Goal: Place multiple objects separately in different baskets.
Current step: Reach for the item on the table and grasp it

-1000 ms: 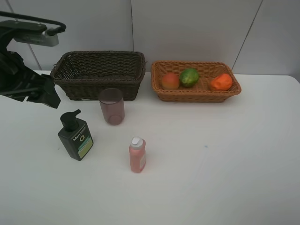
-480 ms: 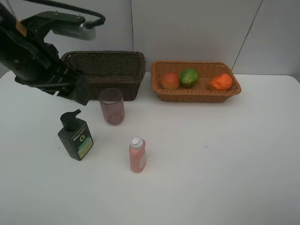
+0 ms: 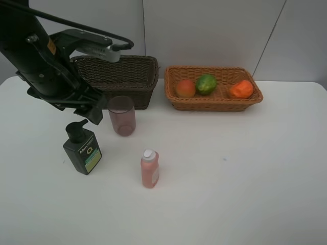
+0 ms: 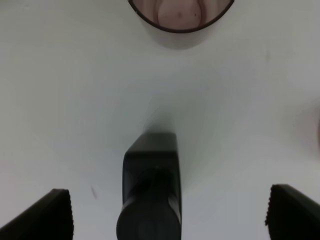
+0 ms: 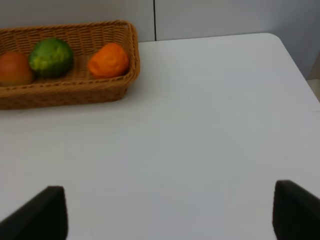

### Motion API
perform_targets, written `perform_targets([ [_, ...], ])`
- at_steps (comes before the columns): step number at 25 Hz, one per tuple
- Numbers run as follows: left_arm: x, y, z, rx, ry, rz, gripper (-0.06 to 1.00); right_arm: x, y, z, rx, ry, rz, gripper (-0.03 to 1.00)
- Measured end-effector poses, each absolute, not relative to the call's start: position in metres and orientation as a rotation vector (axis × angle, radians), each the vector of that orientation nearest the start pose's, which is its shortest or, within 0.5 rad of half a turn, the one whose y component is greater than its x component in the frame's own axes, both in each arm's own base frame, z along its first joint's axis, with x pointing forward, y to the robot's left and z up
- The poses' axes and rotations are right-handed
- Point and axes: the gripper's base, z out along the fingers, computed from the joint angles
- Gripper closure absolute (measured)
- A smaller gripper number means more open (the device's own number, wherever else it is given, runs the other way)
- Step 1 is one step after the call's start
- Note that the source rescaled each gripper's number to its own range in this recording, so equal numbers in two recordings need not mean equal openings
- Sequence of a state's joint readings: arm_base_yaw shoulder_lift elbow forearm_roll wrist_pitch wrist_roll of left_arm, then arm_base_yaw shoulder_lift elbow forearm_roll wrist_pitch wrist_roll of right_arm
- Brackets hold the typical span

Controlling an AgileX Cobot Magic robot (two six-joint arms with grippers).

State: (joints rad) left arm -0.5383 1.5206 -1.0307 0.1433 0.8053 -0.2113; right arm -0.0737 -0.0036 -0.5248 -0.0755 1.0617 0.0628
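My left gripper (image 3: 91, 115) hangs open just above the dark green pump bottle (image 3: 82, 151). In the left wrist view the bottle's black pump head (image 4: 150, 187) lies between the wide-spread fingertips (image 4: 50, 216), untouched. The mauve cup (image 3: 121, 115) stands to its right, in front of the dark brown basket (image 3: 115, 59). A pink white-capped bottle (image 3: 149, 169) stands nearer the front. The light tan basket (image 3: 214, 104) holds a peach (image 3: 186, 88), a green fruit (image 3: 206, 83) and an orange (image 3: 240, 89). My right gripper (image 5: 167, 214) is open over bare table, with nothing between its fingers.
The white table (image 3: 245, 168) ends at a wall just behind both baskets. In the right wrist view the table's right corner (image 5: 295, 60) shows, with the tan basket (image 5: 131, 47) off to one side. The left arm (image 3: 41, 61) hides part of the dark basket's left end.
My left arm has swung in from the left edge to a spot above the pump bottle, beside the cup. None of the objects has moved.
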Motion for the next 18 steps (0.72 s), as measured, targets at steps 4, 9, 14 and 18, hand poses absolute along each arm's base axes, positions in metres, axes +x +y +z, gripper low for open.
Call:
perform_targets([
  [4, 0.260, -0.144, 0.245, 0.555, 2.698, -0.031, -0.06, -0.009, -0.005, 0.284, 0.142, 2.011, -0.097, 0.30],
  [9, 0.260, -0.144, 0.245, 0.552, 2.698, -0.030, -0.06, -0.009, -0.005, 0.284, 0.142, 2.011, -0.097, 0.30],
  [14, 0.257, -0.142, 0.238, 0.558, 2.710, -0.025, -0.06, -0.009, -0.005, 0.284, 0.142, 2.011, -0.097, 0.30],
  [18, 0.252, -0.140, 0.227, 0.551, 2.727, -0.018, -0.06, -0.009, -0.005, 0.284, 0.142, 2.011, -0.097, 0.30],
])
